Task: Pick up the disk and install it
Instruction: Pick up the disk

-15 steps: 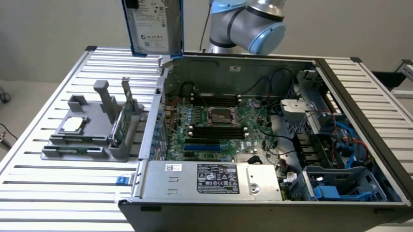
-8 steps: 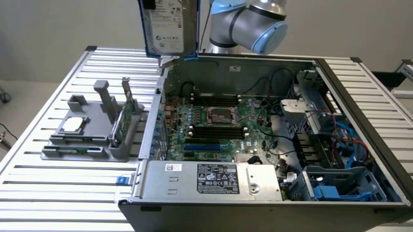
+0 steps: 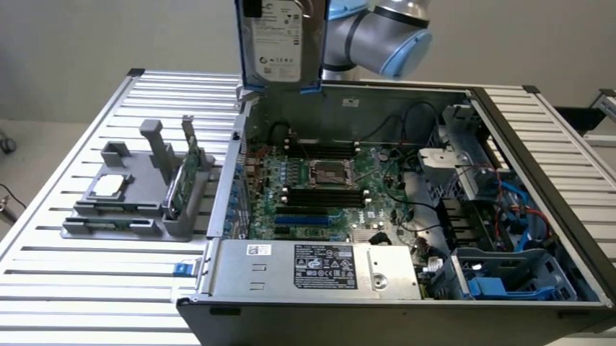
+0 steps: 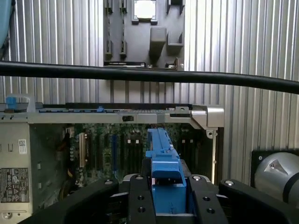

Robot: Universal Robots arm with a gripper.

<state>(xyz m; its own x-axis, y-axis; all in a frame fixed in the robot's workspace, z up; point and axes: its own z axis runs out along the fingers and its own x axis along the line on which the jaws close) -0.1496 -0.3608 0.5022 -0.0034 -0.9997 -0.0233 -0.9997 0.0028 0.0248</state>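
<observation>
My gripper [image 4: 167, 198] is partly closed and clamped on the disk [image 4: 161, 149], with my black fingers [image 4: 140, 198] pressing the blue carrier frame from both sides. A black cable [image 4: 140, 73] crosses just in front of my wrist camera. The disk hangs upright, label outward, over the edge of the open computer case [image 3: 539, 144] on the exterior view's left. Below it lies the motherboard [image 3: 327, 180]. Beyond the case, on the slatted table [image 4: 243, 46], a grey holder [image 4: 140, 42] carries a small silver chip [image 4: 145, 9].
</observation>
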